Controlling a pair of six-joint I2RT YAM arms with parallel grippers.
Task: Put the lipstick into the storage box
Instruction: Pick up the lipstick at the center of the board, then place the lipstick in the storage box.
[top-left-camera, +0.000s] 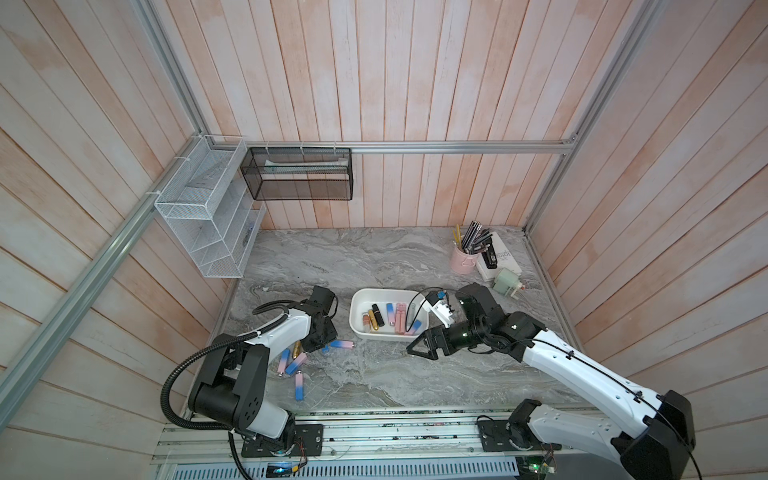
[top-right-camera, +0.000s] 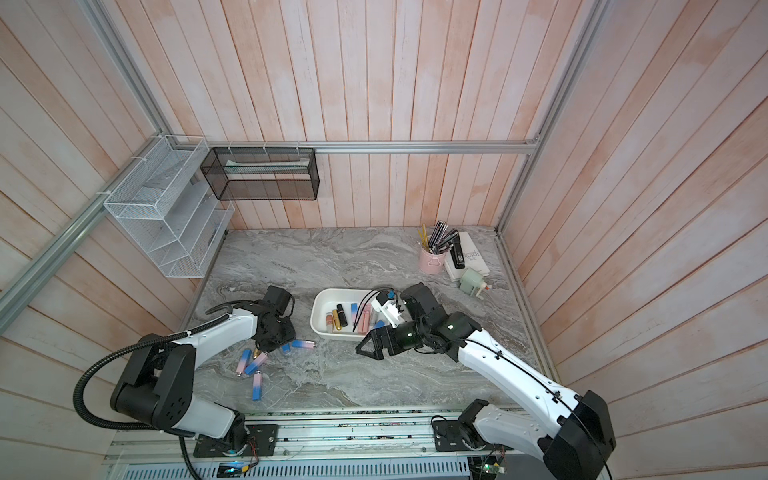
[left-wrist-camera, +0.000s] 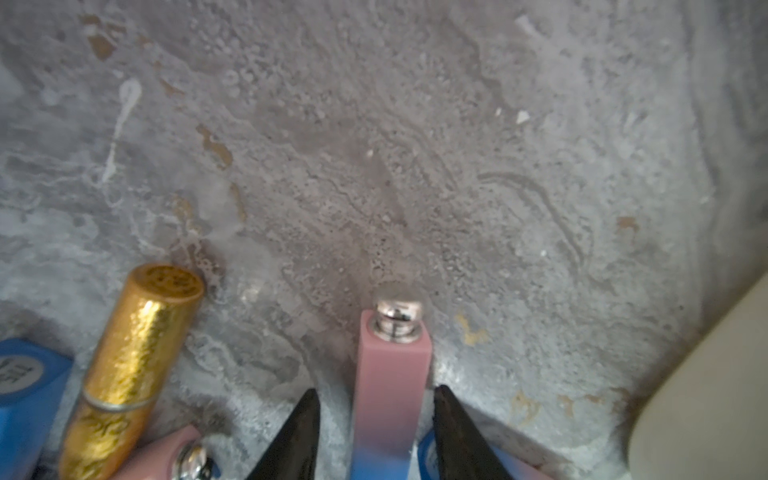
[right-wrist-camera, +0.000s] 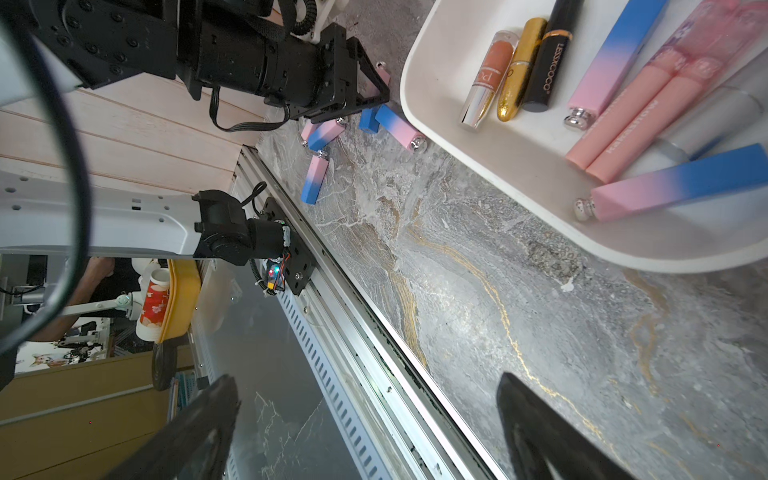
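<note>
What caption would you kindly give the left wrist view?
Left gripper straddles a pink-and-blue lipstick lying on the marble tabletop.

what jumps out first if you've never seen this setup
A white box in the middle of the table holds a row of lipsticks. More pink-blue lipsticks lie scattered near it, and the left gripper has its fingers on either side of one lipstick there. The right gripper hangs wide open near the box.

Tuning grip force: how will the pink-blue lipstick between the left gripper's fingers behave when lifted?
The pink-blue lipstick has flat square sides, so it likely won't roll. It looks rigid and smooth, so it may slip or pivot in the left gripper.
</note>
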